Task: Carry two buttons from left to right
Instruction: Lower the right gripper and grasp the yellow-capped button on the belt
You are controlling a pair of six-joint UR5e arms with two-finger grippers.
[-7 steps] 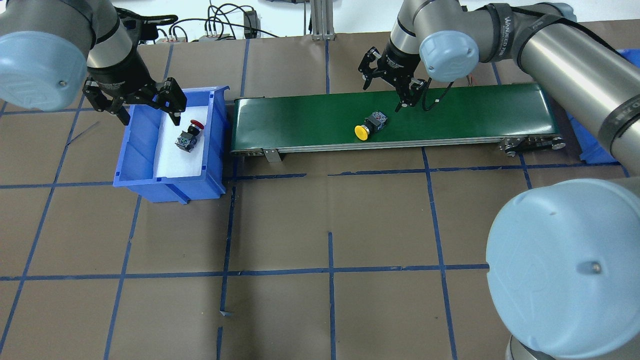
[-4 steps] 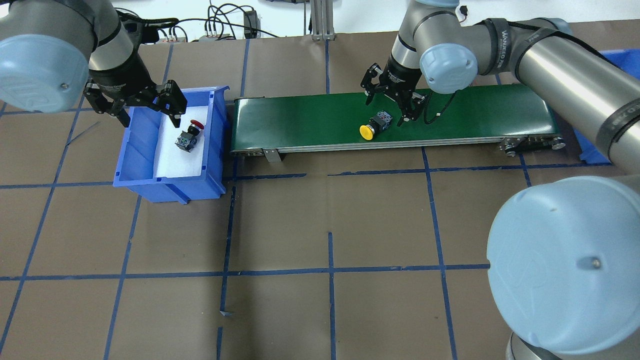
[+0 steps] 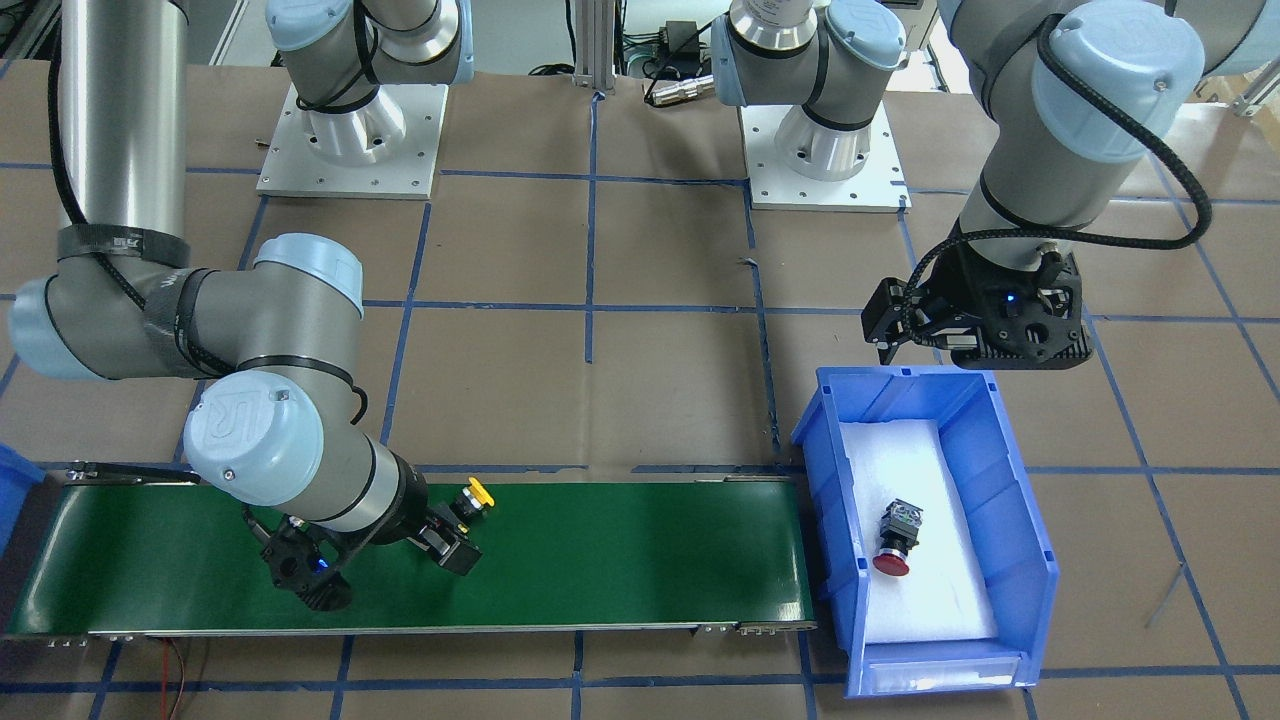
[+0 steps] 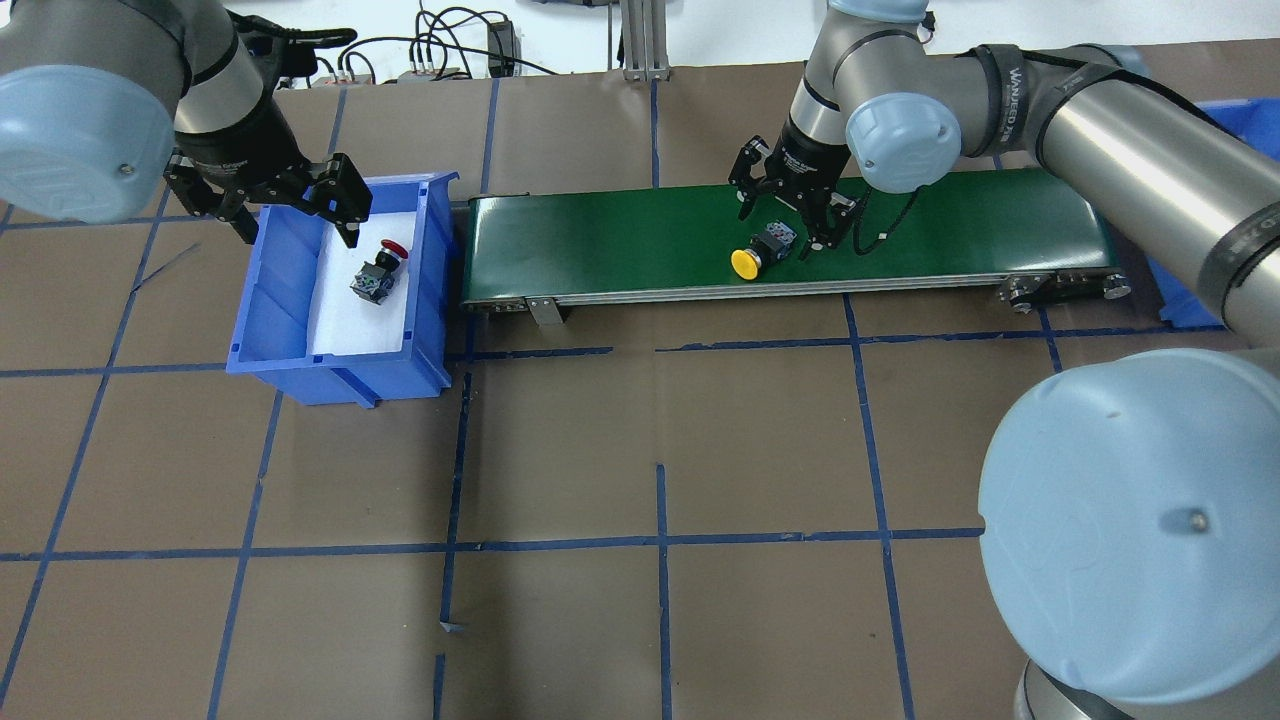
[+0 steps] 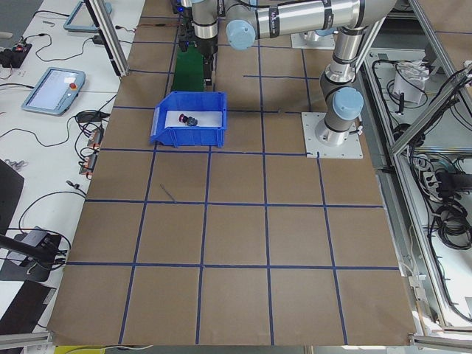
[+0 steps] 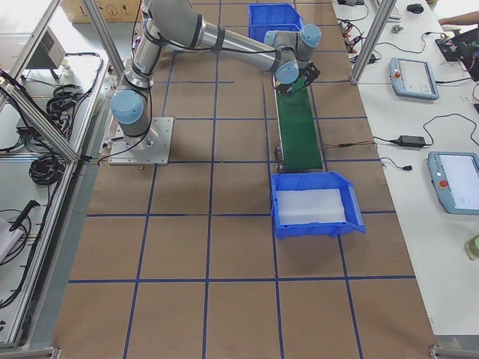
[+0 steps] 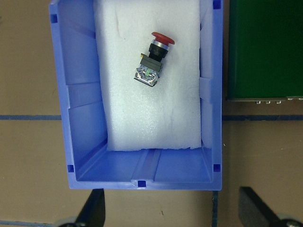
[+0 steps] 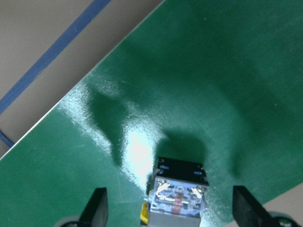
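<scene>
— Brown paper crossed with blue tape is covering the table we are looking over, and a green conveyor belt is lying across it. What are we struggling to make out?

— In the right wrist view the bottom edge is cutting off the yellow button. We are seeing its grey terminal block and only a sliver of the cap. In the front-facing view the right arm's wrist is covering much of its own gripper. The right arm is also cropping a second blue bin past the belt's right end.

— And the jaws?

— The right gripper is holding its fingers spread wide, one on each side of the yellow button's terminal end. We are seeing green belt between each finger and the body, so nothing is being pinched. The left gripper is standing wide open too, holding nothing and hovering above the blue bin.

— Where are the buttons lying?

— The yellow one is lying on its side near the middle of the belt, with its cap pointing toward the robot-side edge. The red button is lying on its side on white foam inside the bin, just beside the belt's left end.

— Is anything standing in the way?

— The bin's walls are rising around the red button.
</scene>
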